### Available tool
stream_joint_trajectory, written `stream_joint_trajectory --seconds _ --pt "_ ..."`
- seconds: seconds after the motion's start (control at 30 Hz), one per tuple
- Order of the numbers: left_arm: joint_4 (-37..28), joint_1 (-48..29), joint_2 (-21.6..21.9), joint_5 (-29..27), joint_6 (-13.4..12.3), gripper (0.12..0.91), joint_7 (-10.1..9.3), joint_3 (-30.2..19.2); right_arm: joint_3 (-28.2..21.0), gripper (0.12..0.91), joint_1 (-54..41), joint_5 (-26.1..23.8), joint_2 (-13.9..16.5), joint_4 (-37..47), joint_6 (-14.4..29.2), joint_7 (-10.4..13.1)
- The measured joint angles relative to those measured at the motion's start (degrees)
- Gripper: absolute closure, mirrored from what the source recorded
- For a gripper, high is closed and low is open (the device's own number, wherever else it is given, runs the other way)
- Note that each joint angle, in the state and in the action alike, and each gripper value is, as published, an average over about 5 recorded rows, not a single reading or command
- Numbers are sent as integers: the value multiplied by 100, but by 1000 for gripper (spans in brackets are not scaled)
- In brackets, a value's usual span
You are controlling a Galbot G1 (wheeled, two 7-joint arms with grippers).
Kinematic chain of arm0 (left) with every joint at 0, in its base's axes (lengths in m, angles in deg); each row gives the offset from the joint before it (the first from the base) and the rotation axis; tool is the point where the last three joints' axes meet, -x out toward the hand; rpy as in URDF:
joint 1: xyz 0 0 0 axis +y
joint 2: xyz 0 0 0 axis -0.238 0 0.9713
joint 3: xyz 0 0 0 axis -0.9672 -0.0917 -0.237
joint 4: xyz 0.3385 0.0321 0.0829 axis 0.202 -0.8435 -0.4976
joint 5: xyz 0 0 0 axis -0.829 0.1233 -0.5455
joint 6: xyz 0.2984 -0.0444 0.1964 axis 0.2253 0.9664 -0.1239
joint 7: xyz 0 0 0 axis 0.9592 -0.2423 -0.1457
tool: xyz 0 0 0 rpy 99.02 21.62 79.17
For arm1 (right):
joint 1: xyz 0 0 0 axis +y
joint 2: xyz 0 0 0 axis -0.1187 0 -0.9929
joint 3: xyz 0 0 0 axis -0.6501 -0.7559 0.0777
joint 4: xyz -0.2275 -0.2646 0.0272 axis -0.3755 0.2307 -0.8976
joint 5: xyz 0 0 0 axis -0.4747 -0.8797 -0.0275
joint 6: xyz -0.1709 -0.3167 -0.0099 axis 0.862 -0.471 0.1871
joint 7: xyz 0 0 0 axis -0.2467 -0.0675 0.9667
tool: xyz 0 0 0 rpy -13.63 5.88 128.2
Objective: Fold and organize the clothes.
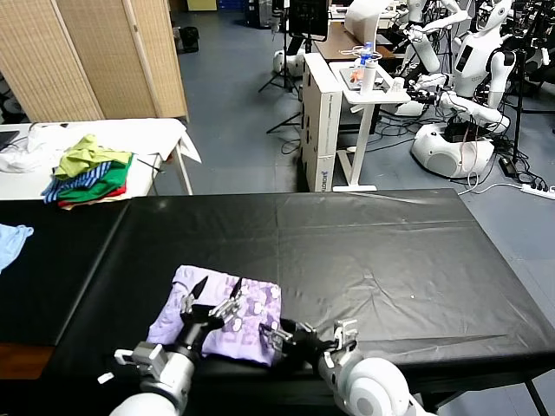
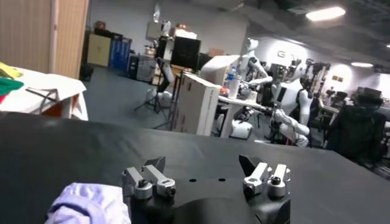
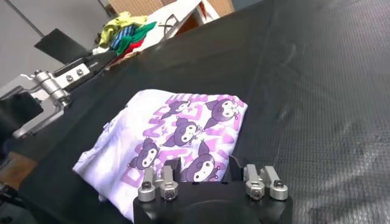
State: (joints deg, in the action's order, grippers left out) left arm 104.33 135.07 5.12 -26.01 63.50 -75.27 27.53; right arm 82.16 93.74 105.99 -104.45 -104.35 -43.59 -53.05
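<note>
Black-tipped fingers of the left gripper (image 1: 211,295) stand spread wide above the folded lavender T-shirt (image 1: 247,319) at the black table's (image 1: 364,251) near edge. At the shirt's right edge the right gripper (image 1: 276,334) is half-parted, and it pinches no cloth. Purple cartoon figures cover the shirt; its lettering is unreadable.
</note>
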Motion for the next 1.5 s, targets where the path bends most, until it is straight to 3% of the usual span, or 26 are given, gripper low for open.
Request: stream_joint_trajectory --seconds 0.17,0.3,0.83,0.93,1.03,1.23,1.33,1.5 --pt "-16 2 -25 14 -30 123 -1 126 168 775 4 -43 131 2 -28 -3" --pt "-52 -2 -47 25 -55 123 -1 204 355 885 -36 -76 240 12 -143 6" --pt "-203 36 -92 51 -189 123 -18 412 1255 878 56 -289 918 -79 -495 -7" --pt "-185 62 -93 115 -167 123 -109 399 1371 779 144 -292 999 -168 -540 -46" --pt "-165 119 -77 143 -238 123 -204 362 1495 595 244 -351 1077 -286 -499 -96" --pt "-215 312 70 142 -739 123 -175 329 1813 228 492 -675 1221 -581 -196 -342" --pt "-190 436 152 150 -843 123 -208 343 1987 138 647 -894 1274 -736 -21 -421" --pt "2 694 304 237 -600 123 -410 394 2249 119 927 -1225 1357 -931 362 -472"
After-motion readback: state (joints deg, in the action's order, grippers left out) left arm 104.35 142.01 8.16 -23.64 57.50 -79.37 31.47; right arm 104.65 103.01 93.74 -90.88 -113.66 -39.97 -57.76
